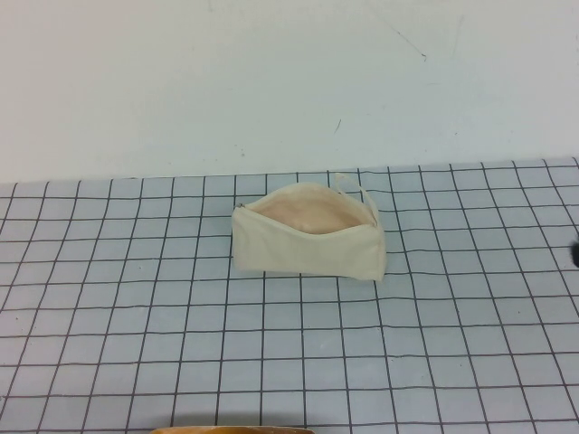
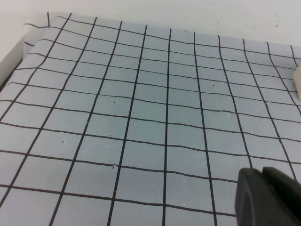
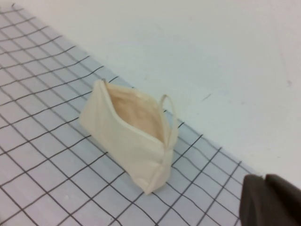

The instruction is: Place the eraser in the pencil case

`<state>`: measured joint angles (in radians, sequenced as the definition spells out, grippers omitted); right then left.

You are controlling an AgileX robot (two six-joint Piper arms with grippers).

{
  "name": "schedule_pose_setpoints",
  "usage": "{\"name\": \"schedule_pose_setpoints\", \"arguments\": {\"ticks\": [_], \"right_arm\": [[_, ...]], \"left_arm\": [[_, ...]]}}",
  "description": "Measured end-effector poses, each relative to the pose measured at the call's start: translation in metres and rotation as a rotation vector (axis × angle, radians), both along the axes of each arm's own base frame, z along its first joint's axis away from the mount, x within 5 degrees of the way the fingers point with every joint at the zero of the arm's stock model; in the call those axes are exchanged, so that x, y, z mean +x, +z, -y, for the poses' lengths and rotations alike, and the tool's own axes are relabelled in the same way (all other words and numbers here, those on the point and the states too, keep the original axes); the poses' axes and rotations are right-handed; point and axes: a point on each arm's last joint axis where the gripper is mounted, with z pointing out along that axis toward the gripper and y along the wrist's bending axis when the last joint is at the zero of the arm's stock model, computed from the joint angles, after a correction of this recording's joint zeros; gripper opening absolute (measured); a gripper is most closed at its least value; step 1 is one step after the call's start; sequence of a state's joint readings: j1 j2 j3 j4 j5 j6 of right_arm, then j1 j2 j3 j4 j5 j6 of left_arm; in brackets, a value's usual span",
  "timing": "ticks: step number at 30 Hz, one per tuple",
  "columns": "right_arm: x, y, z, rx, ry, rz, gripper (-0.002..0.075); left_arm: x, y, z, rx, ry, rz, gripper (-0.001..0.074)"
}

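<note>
The pencil case (image 1: 308, 237) is a cream-white pouch standing unzipped in the middle of the grid mat, its peach lining showing and a thin loop at its right end. It also shows in the right wrist view (image 3: 129, 134). The eraser is not in view in any frame. My right gripper (image 3: 265, 181) is shut and empty, off to the right of the case and well apart from it; only a dark tip shows at the high view's right edge (image 1: 575, 255). My left gripper (image 2: 263, 176) is shut and empty over bare mat, out of the high view.
The blue-grey grid mat (image 1: 136, 316) covers the table in front of a white wall (image 1: 271, 81). A tan curved edge (image 1: 235, 430) shows at the bottom of the high view. A cream sliver (image 2: 297, 80) sits at the edge of the left wrist view.
</note>
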<state>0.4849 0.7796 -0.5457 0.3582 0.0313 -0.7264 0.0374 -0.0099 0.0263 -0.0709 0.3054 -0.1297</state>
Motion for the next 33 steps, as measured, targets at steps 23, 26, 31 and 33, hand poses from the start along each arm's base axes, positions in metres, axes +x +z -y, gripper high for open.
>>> {"name": "schedule_pose_setpoints", "arguments": {"ticks": [23,26,31,33], "right_arm": [[-0.071,-0.088,0.073,0.079,-0.42,0.196,-0.0001],[-0.079,-0.098,0.079,0.082,-0.517,0.185,-0.0001],[-0.086,-0.119,0.085,0.137,-0.622,0.14,-0.0001],[-0.087,-0.123,0.086,0.144,-0.633,0.108,-0.0001]], "left_arm": [[0.0,0.0,0.0,0.0,0.0,-0.005,-0.0001],[0.0,0.0,0.0,0.0,0.0,-0.005,-0.0001],[0.0,-0.001,0.0,0.0,0.0,-0.007,-0.0001],[0.0,0.0,0.0,0.0,-0.001,-0.007,-0.0001]]}}
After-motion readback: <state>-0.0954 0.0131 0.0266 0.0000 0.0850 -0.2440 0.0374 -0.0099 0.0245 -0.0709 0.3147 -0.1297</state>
